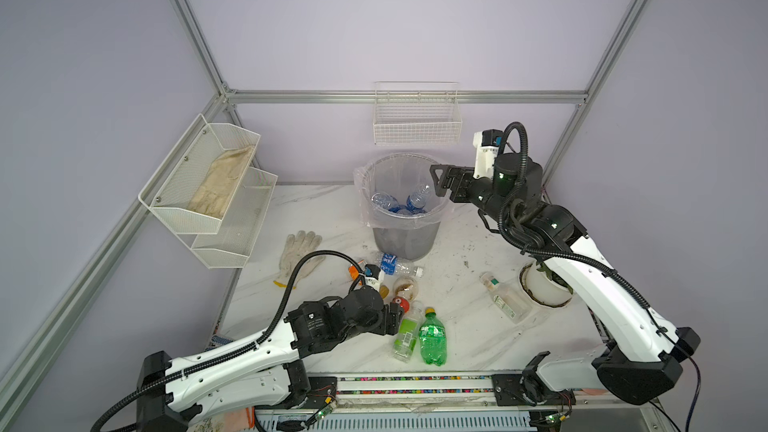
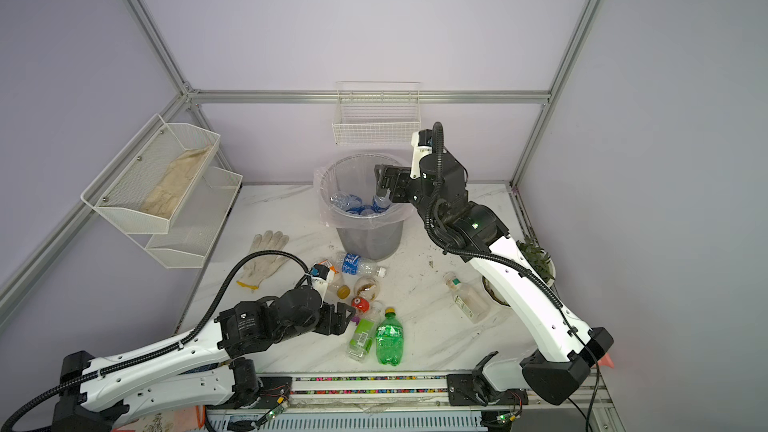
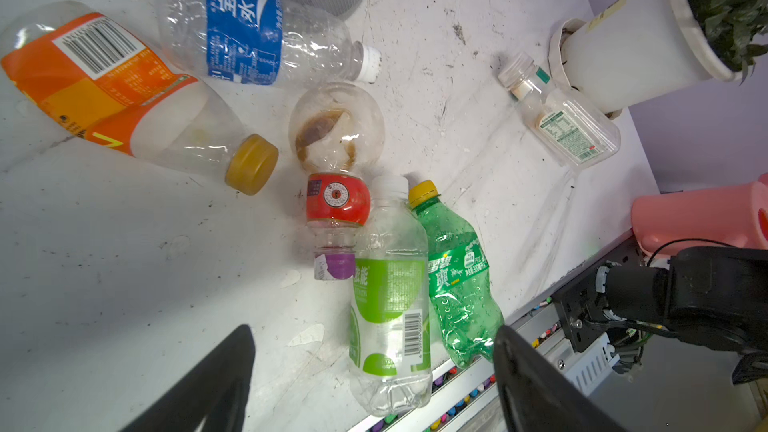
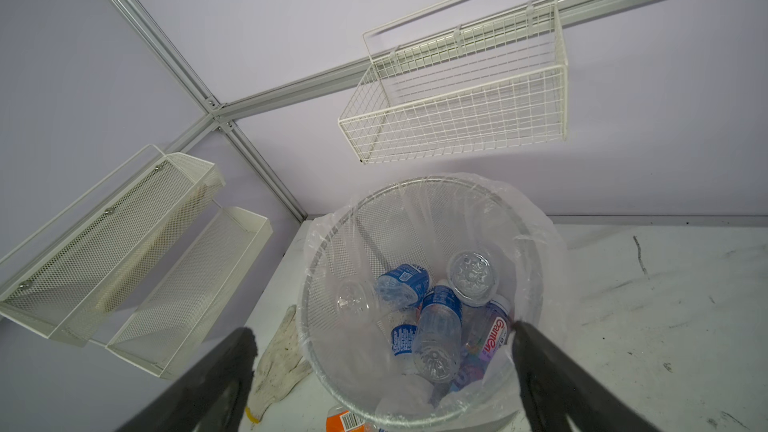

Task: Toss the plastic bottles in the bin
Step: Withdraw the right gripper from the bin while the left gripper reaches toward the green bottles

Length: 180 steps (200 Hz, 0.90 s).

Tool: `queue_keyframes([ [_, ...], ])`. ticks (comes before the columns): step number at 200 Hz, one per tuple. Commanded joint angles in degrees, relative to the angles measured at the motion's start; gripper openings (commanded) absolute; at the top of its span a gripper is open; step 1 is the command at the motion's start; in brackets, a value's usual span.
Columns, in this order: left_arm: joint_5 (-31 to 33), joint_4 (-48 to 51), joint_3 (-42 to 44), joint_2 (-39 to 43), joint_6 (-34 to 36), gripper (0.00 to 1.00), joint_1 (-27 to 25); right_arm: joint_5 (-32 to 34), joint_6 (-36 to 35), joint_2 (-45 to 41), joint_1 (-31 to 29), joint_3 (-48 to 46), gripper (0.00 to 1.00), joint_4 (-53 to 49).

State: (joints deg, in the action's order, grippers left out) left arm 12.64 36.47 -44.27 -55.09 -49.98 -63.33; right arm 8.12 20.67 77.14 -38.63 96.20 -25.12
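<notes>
1. Left gripper [image 3: 372,328] spread wide, empty, over green-labelled bottle [image 3: 390,305], Chinese script, at table's [image 1: 478,338] six o'clock edge.
2. Right gripper [image 4: 382,328] splayed, empty, above bin [image 1: 401,238] at twelve; blue-labelled bottles [image 4: 438,326] inside.
3. Bare room at five.

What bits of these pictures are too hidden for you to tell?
The plastic bottles in the bin: right wrist view, they pile up and the bag covers the lowest, so no sure count.
The orange-labelled bottle: both top views, the left arm's wrist camera covers most of it.
The white plant pot: top view, the right arm crosses over it.
The pink watering can: left wrist view, cut off by the edge.
</notes>
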Motion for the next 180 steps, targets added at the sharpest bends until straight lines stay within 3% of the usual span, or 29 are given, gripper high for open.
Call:
queue_keyframes([
  [1,0.61,-3.30,0.70,-2.61,-1.33,0.87,-1.75,-1.12,1.32,-2.99,0.05,-0.55,0.98,0.84],
  [65,0.47,-5.36,-2.10,-12.11,-2.06,0.84,-5.33,-3.89,3.18,-5.47,0.05,-2.29,0.98,0.16],
  [180,-2.50,-9.75,-2.51,-21.40,-2.76,0.76,-5.84,-1.30,3.15,-10.21,0.06,-8.70,0.97,1.39],
])
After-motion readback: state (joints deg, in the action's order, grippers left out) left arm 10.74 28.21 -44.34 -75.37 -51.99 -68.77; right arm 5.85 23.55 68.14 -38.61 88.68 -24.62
